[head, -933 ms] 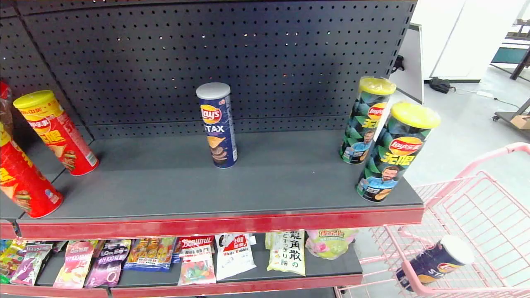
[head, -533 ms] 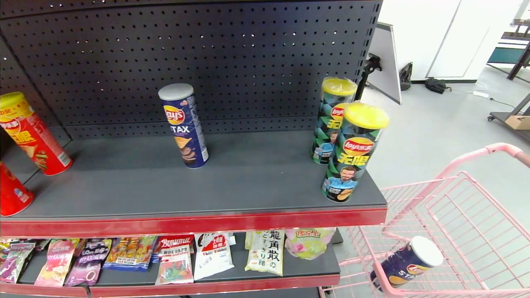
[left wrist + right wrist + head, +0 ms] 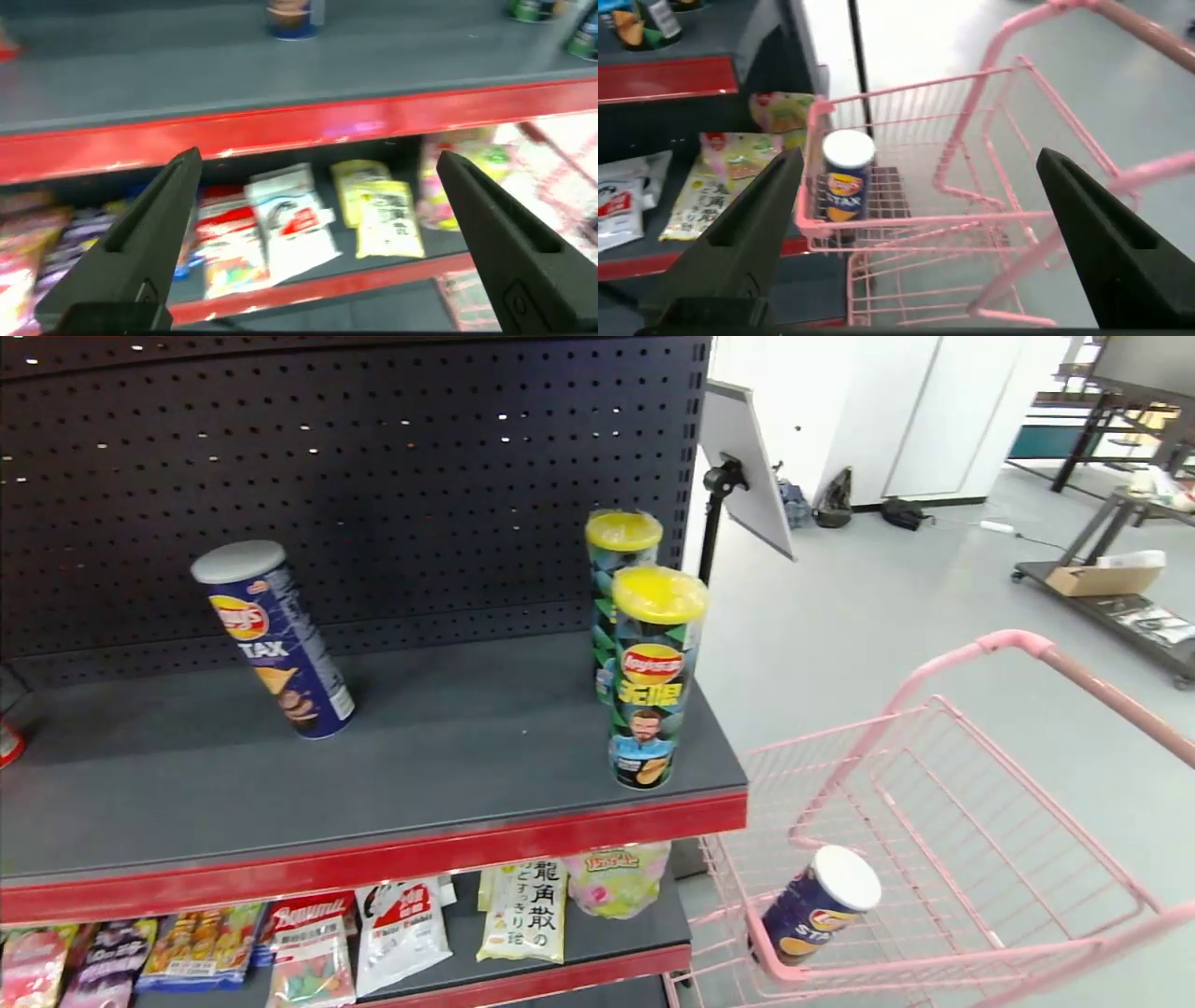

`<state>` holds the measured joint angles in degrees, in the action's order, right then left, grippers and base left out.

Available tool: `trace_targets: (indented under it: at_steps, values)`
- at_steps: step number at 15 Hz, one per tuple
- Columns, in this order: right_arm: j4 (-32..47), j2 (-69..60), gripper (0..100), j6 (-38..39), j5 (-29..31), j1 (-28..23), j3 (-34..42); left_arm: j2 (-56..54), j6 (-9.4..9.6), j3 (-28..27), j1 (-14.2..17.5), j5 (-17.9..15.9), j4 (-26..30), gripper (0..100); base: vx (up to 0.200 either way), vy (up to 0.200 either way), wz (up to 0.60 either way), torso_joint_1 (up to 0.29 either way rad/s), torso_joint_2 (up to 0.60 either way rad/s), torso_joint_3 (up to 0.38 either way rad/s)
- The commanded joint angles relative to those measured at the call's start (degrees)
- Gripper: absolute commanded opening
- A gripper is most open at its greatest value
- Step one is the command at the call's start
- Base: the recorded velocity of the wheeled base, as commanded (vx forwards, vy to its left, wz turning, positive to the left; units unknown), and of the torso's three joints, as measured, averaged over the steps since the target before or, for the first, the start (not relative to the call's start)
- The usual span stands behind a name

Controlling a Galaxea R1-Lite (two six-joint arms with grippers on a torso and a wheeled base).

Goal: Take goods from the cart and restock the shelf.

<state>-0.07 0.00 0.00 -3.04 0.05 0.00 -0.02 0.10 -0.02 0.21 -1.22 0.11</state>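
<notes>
A pink wire cart [image 3: 1018, 644] stands at the right of the shelf, with one dark blue chip can [image 3: 819, 905] with a white lid leaning in its near left corner. That can [image 3: 846, 180] lies ahead of my right gripper [image 3: 920, 233], which is open and holds nothing. On the grey shelf board [image 3: 401, 775] stand another dark blue can [image 3: 275, 639] and two green cans with yellow lids [image 3: 649, 677]. My left gripper [image 3: 318, 233] is open in front of the red shelf edge [image 3: 308, 131], facing the snack bags below.
Snack bags [image 3: 523, 910] lie on the lower shelf. A black pegboard [image 3: 373, 476] backs the shelf. A white board on a stand [image 3: 747, 467] is beyond the shelf end. Open floor lies right of the cart, with a low trolley [image 3: 1111, 593] far off.
The head view has swung right: shelf and cans slid left in the picture, the red cans have almost left the frame, and more of the cart and floor shows.
</notes>
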Motion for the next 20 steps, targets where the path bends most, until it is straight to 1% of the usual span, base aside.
trace_targets:
  at_steps: [1,5,12,20]
  values:
    - [0.0,0.0,100,0.0,0.0,0.0,0.0,0.0,-0.01,0.0,0.1,0.0,0.0,100,0.000,0.000,-0.60,0.002,0.01,0.002]
    - [0.0,0.0,100,0.0,0.0,0.0,0.0,0.0,-0.01,0.0,0.1,0.0,0.0,100,0.000,0.000,-0.60,-0.002,0.00,0.001]
    - [-0.1,0.0,100,0.3,0.0,0.0,0.0,0.0,-0.10,0.0,0.1,0.0,0.0,100,0.000,0.000,0.00,0.000,0.00,0.000]
    - [-0.1,0.0,100,0.4,0.0,0.0,0.0,0.0,-0.10,0.0,0.1,0.0,0.0,100,0.000,0.000,0.00,-0.134,0.32,0.198]
